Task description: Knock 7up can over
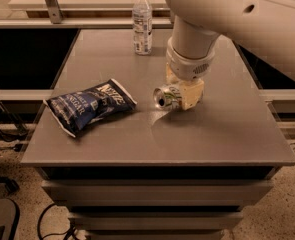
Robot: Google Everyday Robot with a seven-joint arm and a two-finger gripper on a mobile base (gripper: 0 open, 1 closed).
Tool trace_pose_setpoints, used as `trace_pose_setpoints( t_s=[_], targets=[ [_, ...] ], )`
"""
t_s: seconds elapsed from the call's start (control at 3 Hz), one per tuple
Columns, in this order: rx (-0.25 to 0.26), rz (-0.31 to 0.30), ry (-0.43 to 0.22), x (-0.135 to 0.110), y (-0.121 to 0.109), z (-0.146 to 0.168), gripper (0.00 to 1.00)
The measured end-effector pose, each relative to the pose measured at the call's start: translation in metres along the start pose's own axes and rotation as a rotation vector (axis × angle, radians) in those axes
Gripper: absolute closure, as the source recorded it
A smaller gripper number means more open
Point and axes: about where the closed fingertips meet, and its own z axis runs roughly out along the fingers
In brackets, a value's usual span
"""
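The 7up can (165, 97) is held sideways just above the grey table (137, 134), near the middle, with its silver top facing left toward the camera. My gripper (186, 91) hangs from the big white arm and holds the can between its fingers, low over the table. The gripper's body hides the far end of the can.
A dark blue chip bag (89, 105) lies flat on the left part of the table. A clear water bottle (142, 22) with a white cap stands upright at the back edge. The table's right and front edges drop off to the floor.
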Motion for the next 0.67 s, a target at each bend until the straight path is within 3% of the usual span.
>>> trace_pose_setpoints(
  t_s=[0.67],
  targets=[
    [-0.024,-0.018,0.006,-0.0049,0.0001,0.0026,0.59]
  ],
)
